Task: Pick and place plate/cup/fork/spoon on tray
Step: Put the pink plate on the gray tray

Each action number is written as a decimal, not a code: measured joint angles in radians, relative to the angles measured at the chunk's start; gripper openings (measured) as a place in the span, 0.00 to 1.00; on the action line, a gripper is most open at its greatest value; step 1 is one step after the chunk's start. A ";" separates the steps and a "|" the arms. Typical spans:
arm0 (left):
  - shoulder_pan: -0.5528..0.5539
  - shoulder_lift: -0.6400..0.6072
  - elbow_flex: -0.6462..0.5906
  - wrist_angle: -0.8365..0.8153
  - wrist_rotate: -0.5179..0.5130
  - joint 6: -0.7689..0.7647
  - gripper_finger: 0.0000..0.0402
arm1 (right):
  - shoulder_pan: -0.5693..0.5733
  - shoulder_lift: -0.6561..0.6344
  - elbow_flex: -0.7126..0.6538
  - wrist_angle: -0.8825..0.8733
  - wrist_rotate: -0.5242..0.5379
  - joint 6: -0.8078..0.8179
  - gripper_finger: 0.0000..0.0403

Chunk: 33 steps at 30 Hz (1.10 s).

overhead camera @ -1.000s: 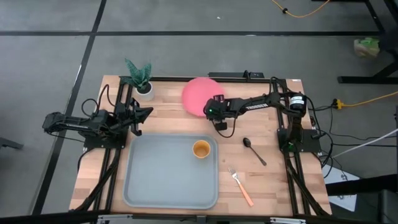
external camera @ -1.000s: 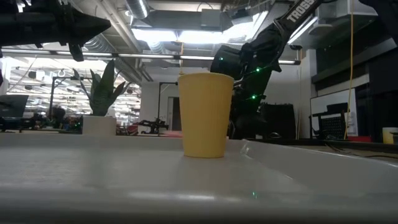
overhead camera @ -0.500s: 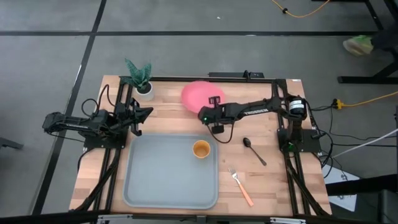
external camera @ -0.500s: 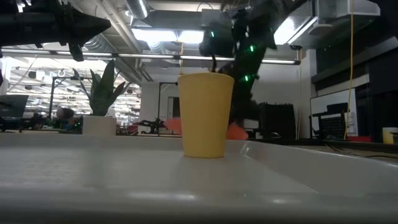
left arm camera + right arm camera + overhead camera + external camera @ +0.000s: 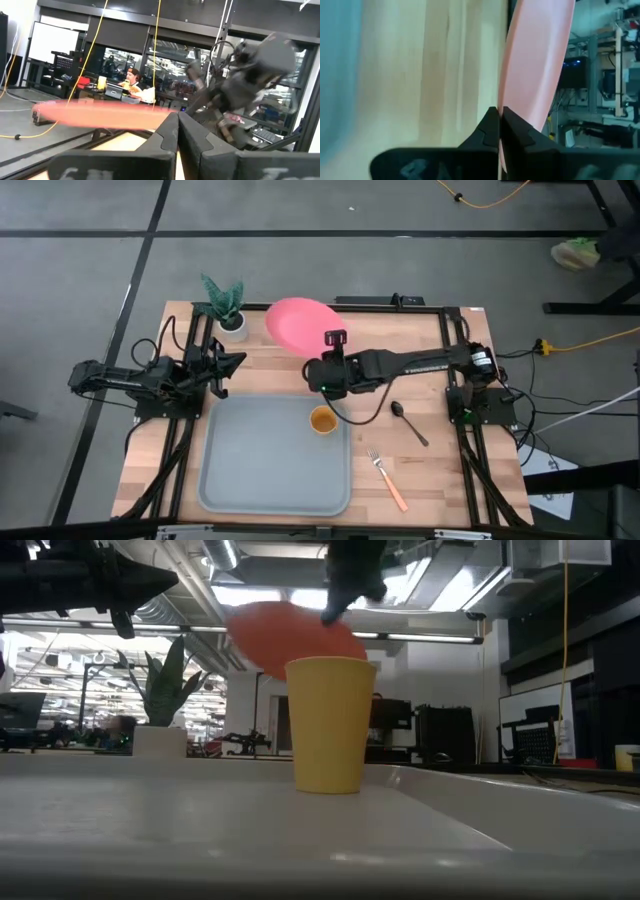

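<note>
The pink-red plate point(image 5: 298, 323) hangs in the air over the table's far middle; it also shows in the low view point(image 5: 290, 635) above the cup. My right gripper point(image 5: 318, 360) is shut on it. The yellow-orange cup point(image 5: 322, 420) stands upright in the grey tray point(image 5: 250, 470). The dark spoon point(image 5: 408, 422) and the orange-handled fork point(image 5: 386, 478) lie flat on the wood to the right of the tray. My left gripper point(image 5: 228, 365) is shut and empty at the table's left, beside the tray's far left corner. My right gripper pinches the plate's rim point(image 5: 506, 102) between its two fingers point(image 5: 490, 127), on the plate's near right side. The fingers come slanting down from the table's right. The plate is lifted clear of the table and sticks out beyond the fingertips toward the far left.
A white pot with a green plant point(image 5: 226, 308) stands at the far left corner, close to the plate. The right arm point(image 5: 420, 362) stretches across the table above the tray's far edge. A person shows in the room beyond, in the left wrist view point(image 5: 132, 80).
My right gripper has gone up and toward the table's left with the plate. The plate has been lifted clear of the far tabletop and now hangs above cup height, farther left, near the plant.
</note>
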 joint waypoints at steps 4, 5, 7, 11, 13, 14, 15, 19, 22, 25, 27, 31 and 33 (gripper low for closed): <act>0.000 0.000 0.000 0.000 0.000 0.000 0.00 | 0.078 0.000 0.103 -0.064 0.075 0.110 0.00; 0.000 0.000 0.000 0.000 0.000 0.000 0.00 | 0.098 0.000 0.121 -0.073 0.095 0.138 0.00; 0.000 0.000 0.000 0.000 0.000 0.000 0.00 | 0.140 -0.001 0.146 -0.068 0.124 0.200 0.00; 0.000 0.000 0.000 0.003 -0.001 0.001 0.00 | 0.224 -0.001 0.158 -0.023 0.160 0.322 0.00; 0.000 0.000 0.000 0.028 -0.015 0.006 0.00 | 0.268 -0.001 0.157 0.006 0.167 0.371 0.00; 0.000 0.000 0.000 0.044 -0.023 0.025 0.00 | 0.289 0.000 0.157 0.022 0.175 0.394 0.00; 0.000 0.000 0.000 0.056 -0.029 0.054 0.00 | 0.310 0.002 0.157 0.044 0.186 0.413 0.00; 0.000 -0.011 0.010 0.052 -0.005 0.116 0.00 | 0.391 0.005 0.156 0.158 0.202 0.444 0.00; 0.000 -0.027 0.057 -0.001 0.088 0.105 0.00 | 0.439 0.006 0.156 0.244 0.188 0.443 0.00; 0.000 -0.064 0.155 -0.208 0.154 0.108 0.00 | 0.466 0.030 0.156 0.351 0.107 0.415 0.00; 0.000 -0.082 0.239 -0.392 0.138 0.100 0.00 | 0.475 0.062 0.156 0.420 0.039 0.381 0.00; 0.000 -0.093 0.373 -0.650 0.070 0.063 0.00 | 0.477 0.127 0.155 0.516 -0.051 0.294 0.00; 0.000 -0.094 0.423 -0.727 0.059 0.046 0.00 | 0.478 0.152 0.155 0.513 -0.054 0.259 0.00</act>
